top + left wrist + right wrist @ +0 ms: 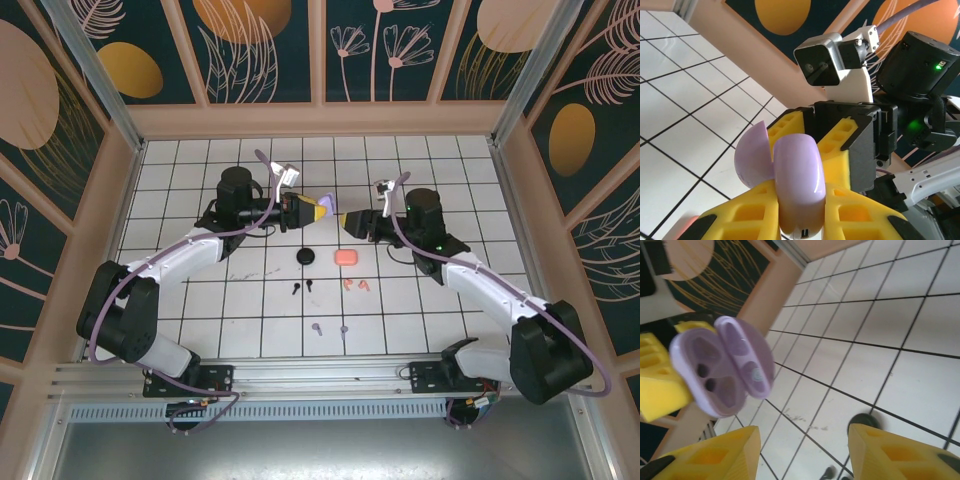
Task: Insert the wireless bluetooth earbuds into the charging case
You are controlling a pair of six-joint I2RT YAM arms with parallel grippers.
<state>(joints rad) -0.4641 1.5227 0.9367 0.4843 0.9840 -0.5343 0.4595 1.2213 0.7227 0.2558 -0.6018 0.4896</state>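
Observation:
My left gripper [318,212] is shut on an open lilac charging case [795,170], held in the air above the table with its lid [752,155] swung away from the gripper. In the right wrist view the case [722,365] shows two empty sockets. My right gripper [352,222] faces it from the right, a little apart, open with nothing between its yellow fingers [895,450]. On the tiles below lie the earbuds: a black pair [300,287], a salmon-pink pair [355,286] and a lilac pair [331,329].
A shut black case [306,257] and a shut pink case [345,257] lie on the white grid table just under the two grippers. Wooden walls [320,118] ring the table. The black case [862,421] lies below my left gripper.

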